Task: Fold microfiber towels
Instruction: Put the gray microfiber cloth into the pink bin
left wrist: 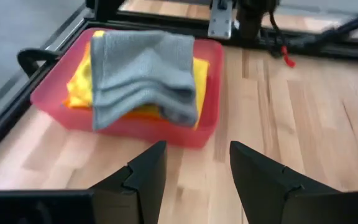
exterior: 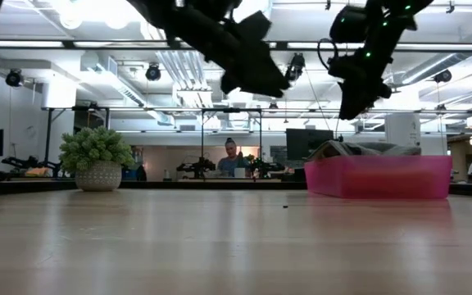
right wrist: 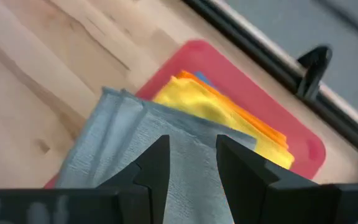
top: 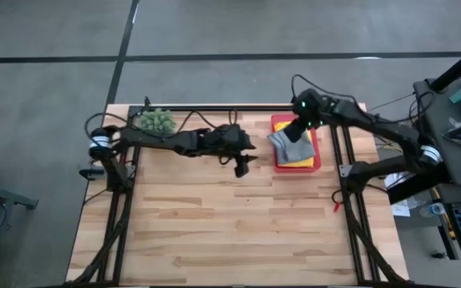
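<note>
Three folded towels show in the pink tray [top: 316, 164] at the table's [top: 214, 232] far right: I see the grey towel [top: 289, 146] on top, hanging over the tray's edge on the side facing the table's centre, with the yellow towel [right wrist: 219, 112] under it and the orange towel [right wrist: 272, 134] lower still (a sliver of blue shows at the stack's edge, too small for me to judge). My right gripper [top: 298, 128] hangs just above the grey towel, fingers parted and holding nothing. My left gripper [top: 242, 164] hovers over bare wood beside the tray, fingers spread, empty. I note a potted plant [top: 154, 121] at the far left corner. One person [exterior: 231, 156] sits in the room behind.
</note>
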